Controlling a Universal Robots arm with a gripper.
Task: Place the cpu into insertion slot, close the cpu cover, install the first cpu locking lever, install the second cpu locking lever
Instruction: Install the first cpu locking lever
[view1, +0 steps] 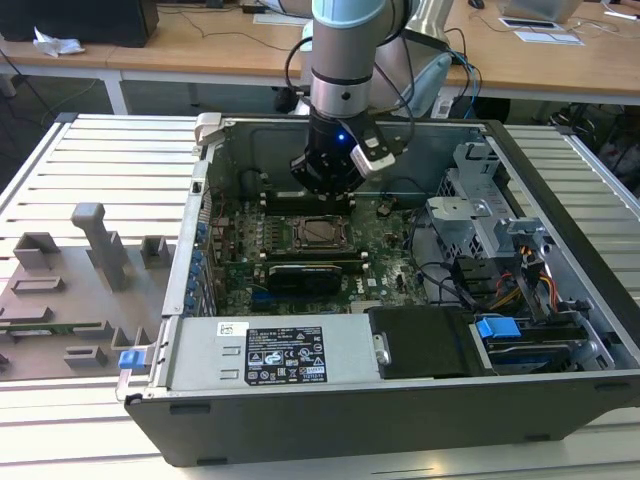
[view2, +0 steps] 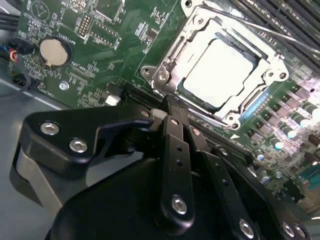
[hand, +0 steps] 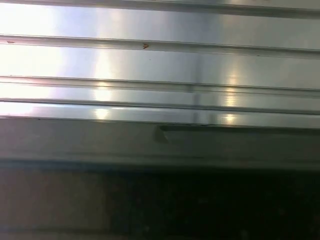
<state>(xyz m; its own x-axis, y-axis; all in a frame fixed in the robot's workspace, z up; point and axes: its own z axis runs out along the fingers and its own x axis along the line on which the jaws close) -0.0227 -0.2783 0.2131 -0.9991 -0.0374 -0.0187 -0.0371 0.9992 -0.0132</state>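
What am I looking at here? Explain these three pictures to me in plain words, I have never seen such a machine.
The exterior view shows a robot arm reaching down into an open computer case on a slatted metal table. Its pincer hangs just above the green motherboard. The second wrist view comes from a camera on the arm: the black pincer sits beside the insertion slot, where the cpu already lies under the cpu cover. A thin locking lever runs past it. The pincer holds nothing. The first wrist view shows metal slats.
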